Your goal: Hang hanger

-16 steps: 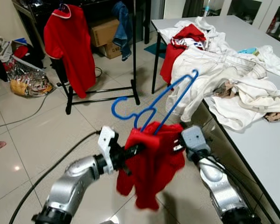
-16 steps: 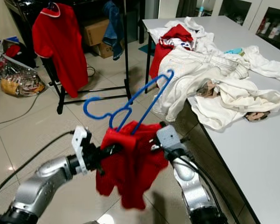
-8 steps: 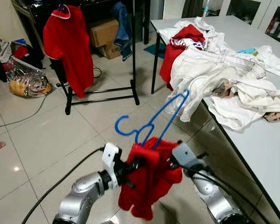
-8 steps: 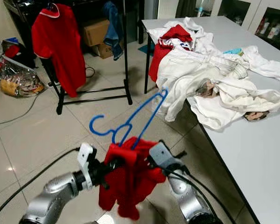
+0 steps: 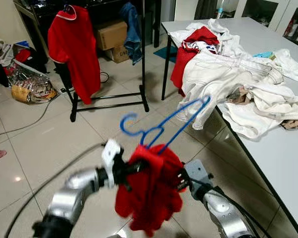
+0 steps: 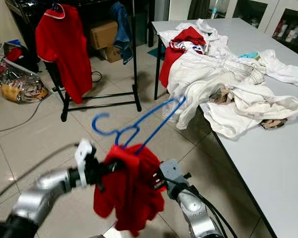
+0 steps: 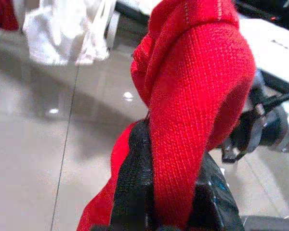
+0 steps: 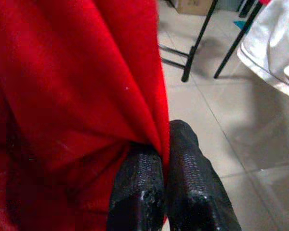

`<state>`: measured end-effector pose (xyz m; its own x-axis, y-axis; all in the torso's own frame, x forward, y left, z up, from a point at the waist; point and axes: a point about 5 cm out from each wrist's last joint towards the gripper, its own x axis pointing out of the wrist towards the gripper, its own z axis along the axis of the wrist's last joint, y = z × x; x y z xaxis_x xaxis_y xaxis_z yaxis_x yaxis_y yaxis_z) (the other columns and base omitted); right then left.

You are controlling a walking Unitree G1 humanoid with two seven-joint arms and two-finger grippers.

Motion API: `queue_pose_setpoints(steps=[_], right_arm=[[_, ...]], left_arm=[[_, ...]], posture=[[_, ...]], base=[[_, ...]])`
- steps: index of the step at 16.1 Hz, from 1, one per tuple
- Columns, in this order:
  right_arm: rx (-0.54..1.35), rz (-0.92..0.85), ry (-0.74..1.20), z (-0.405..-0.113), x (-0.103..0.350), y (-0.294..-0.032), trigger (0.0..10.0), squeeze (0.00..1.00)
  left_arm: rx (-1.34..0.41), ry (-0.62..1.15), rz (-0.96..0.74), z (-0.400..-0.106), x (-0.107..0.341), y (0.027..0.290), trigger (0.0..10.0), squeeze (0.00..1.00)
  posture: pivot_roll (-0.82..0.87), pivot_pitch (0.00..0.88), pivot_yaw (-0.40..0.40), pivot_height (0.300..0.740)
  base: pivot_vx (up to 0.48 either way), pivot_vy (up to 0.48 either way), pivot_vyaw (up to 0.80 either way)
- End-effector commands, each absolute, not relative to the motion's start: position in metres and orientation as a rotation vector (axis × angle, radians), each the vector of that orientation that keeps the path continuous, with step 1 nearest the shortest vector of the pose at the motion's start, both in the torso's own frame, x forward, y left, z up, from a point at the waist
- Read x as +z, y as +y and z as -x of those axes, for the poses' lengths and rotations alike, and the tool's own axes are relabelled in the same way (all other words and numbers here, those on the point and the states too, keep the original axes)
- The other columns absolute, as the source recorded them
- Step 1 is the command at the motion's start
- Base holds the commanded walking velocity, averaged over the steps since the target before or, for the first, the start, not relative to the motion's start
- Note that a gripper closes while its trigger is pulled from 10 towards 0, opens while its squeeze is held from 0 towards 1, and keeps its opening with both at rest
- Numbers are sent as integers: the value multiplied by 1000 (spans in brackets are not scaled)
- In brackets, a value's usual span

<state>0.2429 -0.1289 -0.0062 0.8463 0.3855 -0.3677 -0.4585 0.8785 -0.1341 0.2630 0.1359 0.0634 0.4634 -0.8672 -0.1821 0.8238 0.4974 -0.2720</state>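
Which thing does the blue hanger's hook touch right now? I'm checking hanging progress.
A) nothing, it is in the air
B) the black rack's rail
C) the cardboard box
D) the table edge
A: the blue hanger sticks up from the red garment, hook in open air short of the black rack.

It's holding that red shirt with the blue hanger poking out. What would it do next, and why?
Probably get the shirt's other shoulder onto the hanger's free arm, since both the left hand and right hand grip the red shirt, only one arm of the blue hanger sits in it, and the other still sticks out.
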Motion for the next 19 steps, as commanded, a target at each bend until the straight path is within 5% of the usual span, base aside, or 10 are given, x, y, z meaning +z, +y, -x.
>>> queue_pose_setpoints(steps=[1, 2, 3, 4, 7, 9, 12, 13, 19], right_arm=[[408, 194, 346, -246, -4, -139, 10000, 635], [436, 152, 343, -246, -2, -135, 10000, 1000], [441, 142, 341, -247, -1, -134, 10000, 867], [440, 117, 344, -247, 0, -135, 10000, 0], [433, 51, 358, -249, 1, -138, 10000, 0], [437, -41, 390, -249, 2, -142, 10000, 1000], [449, -142, 464, -243, -3, -150, 10000, 973], [431, -143, 510, -238, -9, -162, 10000, 0], [343, -72, 751, -213, -44, -189, 10000, 0]], left_arm=[[-1036, 258, 148, -269, 76, 140, 10000, 0], [-1032, 222, 129, -276, 84, 140, 10000, 0], [-1030, 211, 124, -278, 86, 141, 10000, 0], [-1022, 194, 117, -282, 91, 143, 10000, 0], [-998, 173, 101, -292, 100, 151, 10000, 0], [-990, 172, 93, -297, 102, 156, 10000, 0], [-988, 168, 92, -300, 103, 155, 10000, 0], [-998, 136, 105, -305, 111, 152, 10000, 0], [-1149, 18, 90, -309, 149, 133, 10000, 0]], posture=[[-95, 0, 37, 740], [-94, 0, 36, 740], [-93, 0, 34, 740], [-91, 0, 32, 740], [-88, 0, 29, 740], [-91, 0, 30, 740], [-94, 0, 30, 740], [-95, 0, 29, 740], [-89, 0, 29, 740]], base=[[0, 0, 0], [0, 0, 0], [0, 0, 0], [0, 0, 0], [0, 0, 0], [0, 0, 0], [0, 0, 0], [0, 0, 0], [0, 0, 0]])
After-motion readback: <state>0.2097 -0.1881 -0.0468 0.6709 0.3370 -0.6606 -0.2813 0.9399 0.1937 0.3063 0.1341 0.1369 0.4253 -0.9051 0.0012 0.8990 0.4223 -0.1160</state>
